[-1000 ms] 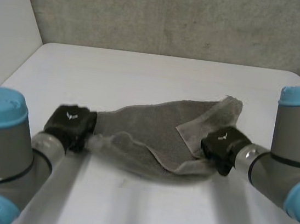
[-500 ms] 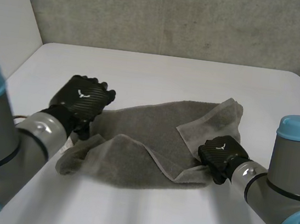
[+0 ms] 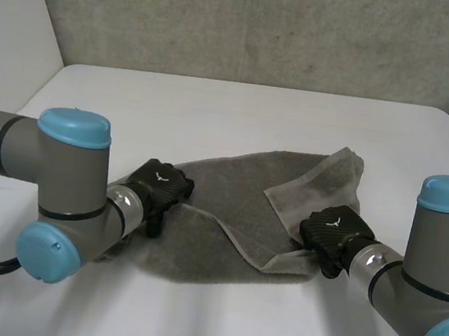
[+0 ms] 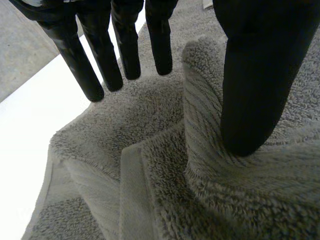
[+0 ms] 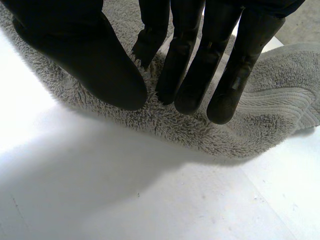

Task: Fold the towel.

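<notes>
Nearest us, the towel [image 3: 226,218] lies rumpled on the near middle of the white worktop [image 3: 232,111]. Its left end is doubled over onto the middle.

The right hand [image 3: 334,229] is at the towel's near right edge. Its fingers [image 5: 187,75] are pressed together and pinch that edge with the thumb. The edge rides just off the worktop.

The left hand [image 3: 158,186] rests on the doubled-over part, a bit farther back on the left. Its fingers [image 4: 125,50] are straight and slightly spread, with the thumb well apart. A ridge of pile stands up between them, and we read it as not clamped.

We judge this as the first fold being laid, so the task is early and nothing is squared up.

To do it well, we'd flatten that ridge before letting go, or it gets folded in. We'd have the right hand keep the near edge taut and low, so the layer spreads instead of bunching. We'd line the doubled end's edge up with the layer beneath.

Farther right, the far corner is turned back, paler side up, and wants smoothing out too. Beyond that are bare worktop and a concrete wall [image 3: 268,25].
</notes>
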`<state>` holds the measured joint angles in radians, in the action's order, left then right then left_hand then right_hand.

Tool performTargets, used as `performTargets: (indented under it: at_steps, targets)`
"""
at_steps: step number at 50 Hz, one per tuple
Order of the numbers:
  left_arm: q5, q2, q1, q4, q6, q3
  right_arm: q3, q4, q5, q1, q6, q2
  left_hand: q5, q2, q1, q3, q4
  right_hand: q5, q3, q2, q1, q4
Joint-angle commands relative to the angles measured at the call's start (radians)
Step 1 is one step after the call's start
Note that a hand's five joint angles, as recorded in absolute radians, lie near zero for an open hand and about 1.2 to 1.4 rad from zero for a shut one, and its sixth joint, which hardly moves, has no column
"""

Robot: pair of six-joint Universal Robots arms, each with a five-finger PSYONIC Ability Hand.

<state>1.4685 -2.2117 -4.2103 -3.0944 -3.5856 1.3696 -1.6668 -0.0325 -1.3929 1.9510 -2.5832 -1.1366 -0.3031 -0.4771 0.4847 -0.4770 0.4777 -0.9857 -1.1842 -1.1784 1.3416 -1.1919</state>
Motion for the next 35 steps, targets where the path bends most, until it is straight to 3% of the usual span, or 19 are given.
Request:
performTargets:
  at_steps: [1,11,12,14,15,17,23,29,35]
  targets:
    - [0.003,0.001,0.003,-0.001,0.010,-0.011,0.002,0.000,-0.001,-0.001,0.000,-0.002,-0.917,-0.917,0.910,-0.918,0.917,-0.236,-0.212,-0.218,0.055,-0.204]
    - [0.006,0.162,0.003,-0.001,0.030,0.078,0.030,0.011,-0.005,-0.029,-0.005,-0.028,-0.919,-0.919,0.912,-0.919,0.919,-0.236,-0.212,-0.218,0.055,-0.204]
    - [0.006,0.205,0.000,-0.003,0.030,0.104,0.041,0.003,-0.006,-0.035,-0.015,-0.040,-0.919,-0.919,0.912,-0.919,0.919,-0.164,-0.140,-0.146,-0.017,-0.133]
    - [0.003,0.289,-0.004,-0.003,0.027,0.170,0.067,-0.041,-0.001,-0.046,-0.058,-0.057,-0.919,-0.919,0.912,-0.919,0.919,0.417,0.441,0.436,-0.599,0.449]
    - [0.003,0.290,-0.004,-0.003,0.027,0.170,0.067,-0.041,-0.001,-0.046,-0.058,-0.057,-0.919,-0.919,0.912,-0.919,0.919,0.421,0.444,0.439,-0.602,0.452]
    - [0.001,0.367,0.003,-0.004,0.018,0.247,0.114,-0.166,0.023,-0.049,-0.052,-0.072,-0.919,-0.919,0.912,-0.919,0.919,0.701,0.725,0.720,-0.883,0.733]
    - [0.000,0.490,0.003,-0.007,0.015,0.379,0.290,-0.346,0.119,-0.047,0.015,-0.104,-0.919,-0.919,0.912,-0.919,0.919,0.758,0.782,0.776,-0.939,0.790]
    - [-0.002,0.540,-0.002,-0.009,0.015,0.460,0.429,-0.368,0.178,-0.040,0.097,-0.094,-0.919,-0.919,0.912,-0.919,0.919,0.799,0.823,0.817,-0.981,0.831]
    - [-0.002,0.589,-0.005,-0.012,0.015,0.552,0.583,-0.408,0.241,-0.009,0.198,0.049,-0.919,-0.919,0.912,-0.919,0.919,0.791,0.814,0.809,-0.972,0.822]
